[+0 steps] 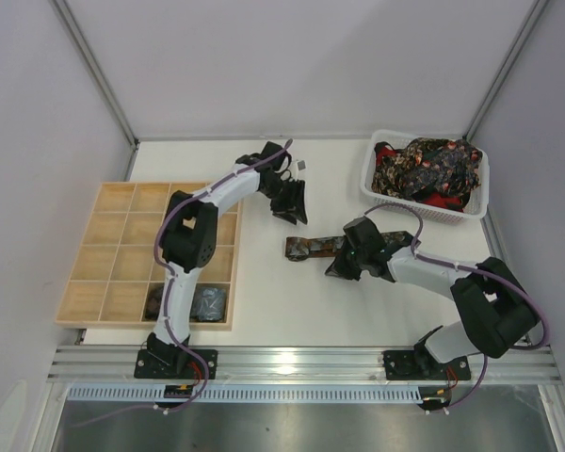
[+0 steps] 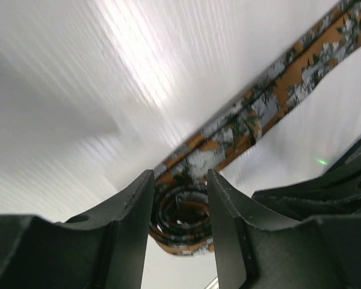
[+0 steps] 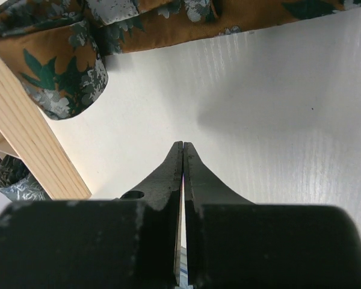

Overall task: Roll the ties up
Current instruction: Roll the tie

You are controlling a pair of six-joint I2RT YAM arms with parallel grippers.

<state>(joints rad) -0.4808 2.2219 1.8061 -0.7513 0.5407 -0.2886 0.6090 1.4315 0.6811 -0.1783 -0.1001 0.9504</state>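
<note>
A brown tie with grey-green leaf print (image 1: 313, 247) lies flat mid-table. In the left wrist view its rolled end, a tight coil (image 2: 182, 212), sits between the fingers of my left gripper (image 2: 180, 176), which is partly open, while the flat strip (image 2: 271, 96) runs off to the upper right. From above, the left gripper (image 1: 291, 209) points down just behind the tie and leaves the coil in view. My right gripper (image 3: 183, 146) is shut with nothing in it and sits low beside the tie (image 3: 168, 24); from above it (image 1: 339, 267) is at the tie's near right.
A white mesh basket (image 1: 378, 193) at the back right holds a heap of dark ties (image 1: 424, 169). The pale wooden grid tray (image 1: 122, 226) lies at the left, with two dark coils (image 1: 207, 301) in its near cells. The tray's edge (image 3: 30, 150) shows in the right wrist view.
</note>
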